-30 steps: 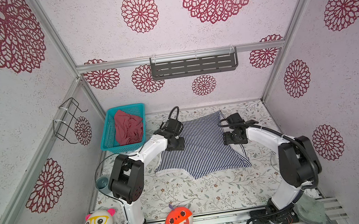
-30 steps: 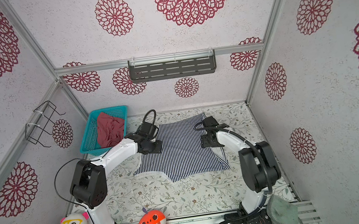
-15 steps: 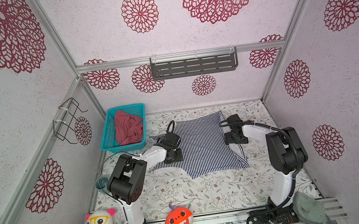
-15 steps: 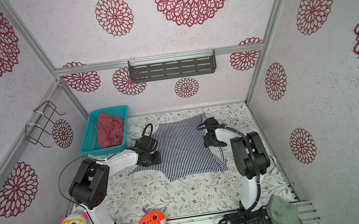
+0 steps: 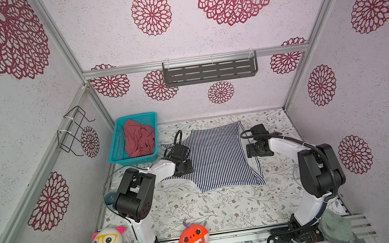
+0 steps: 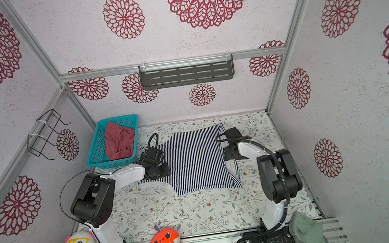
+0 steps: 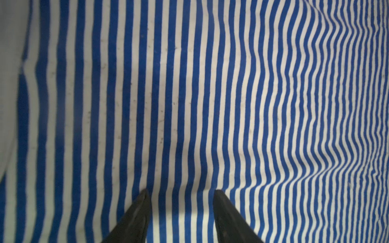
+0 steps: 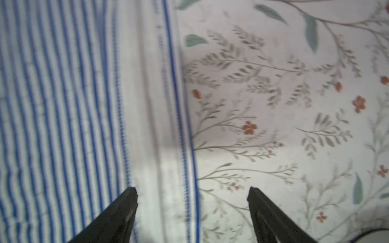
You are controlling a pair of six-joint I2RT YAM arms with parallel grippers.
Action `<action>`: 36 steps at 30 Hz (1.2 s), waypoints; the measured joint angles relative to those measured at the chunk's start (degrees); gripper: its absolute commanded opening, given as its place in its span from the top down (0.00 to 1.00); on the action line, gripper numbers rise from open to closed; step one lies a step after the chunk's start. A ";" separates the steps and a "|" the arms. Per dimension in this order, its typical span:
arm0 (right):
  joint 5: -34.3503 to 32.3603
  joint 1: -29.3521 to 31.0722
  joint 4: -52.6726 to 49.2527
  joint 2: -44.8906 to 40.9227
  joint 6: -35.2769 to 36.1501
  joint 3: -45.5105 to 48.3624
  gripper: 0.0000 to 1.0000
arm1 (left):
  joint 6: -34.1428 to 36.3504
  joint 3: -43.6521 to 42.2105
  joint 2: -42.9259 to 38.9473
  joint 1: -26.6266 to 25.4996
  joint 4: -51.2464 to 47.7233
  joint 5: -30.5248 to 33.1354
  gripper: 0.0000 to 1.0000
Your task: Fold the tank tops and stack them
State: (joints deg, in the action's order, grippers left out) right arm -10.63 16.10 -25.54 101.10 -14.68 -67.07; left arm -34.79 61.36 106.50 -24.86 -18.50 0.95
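Right wrist view — right hand (image 8: 191,189) wide open, astride hem of striped tank top (image 8: 63,105).

Left arm (image 5: 161,168): base at the front, elbow joint raised, white forearm reaching forward and in toward the middle, wrist low. Left gripper (image 7: 181,192): jaws parted with a moderate gap, nothing pinched between the black fingers (image 7: 136,212). Right arm (image 5: 285,144): roughly a mirror pose, with elbow up, forearm angled inward and wrist low. Right gripper (image 8: 191,189): jaws spread wider than the left's, nothing between them. In both top views the two grippers sit well apart, at about the same depth.
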 measured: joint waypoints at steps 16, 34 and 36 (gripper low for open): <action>1.01 -1.20 1.51 5.22 -0.46 0.50 0.14 | -0.02 -2.12 -1.01 0.37 2.19 0.04 0.49; 2.69 -13.27 1.57 -1.38 0.26 0.46 0.14 | 0.04 -3.50 -1.97 3.06 3.02 -0.02 0.50; 3.32 -11.32 2.08 0.68 0.59 -5.03 0.13 | 0.04 -3.50 -2.05 3.06 2.69 0.13 0.50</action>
State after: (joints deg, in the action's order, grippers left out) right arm -7.31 4.78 -23.46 101.78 -14.09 -72.10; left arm -34.74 57.87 104.44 -21.80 -15.81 1.08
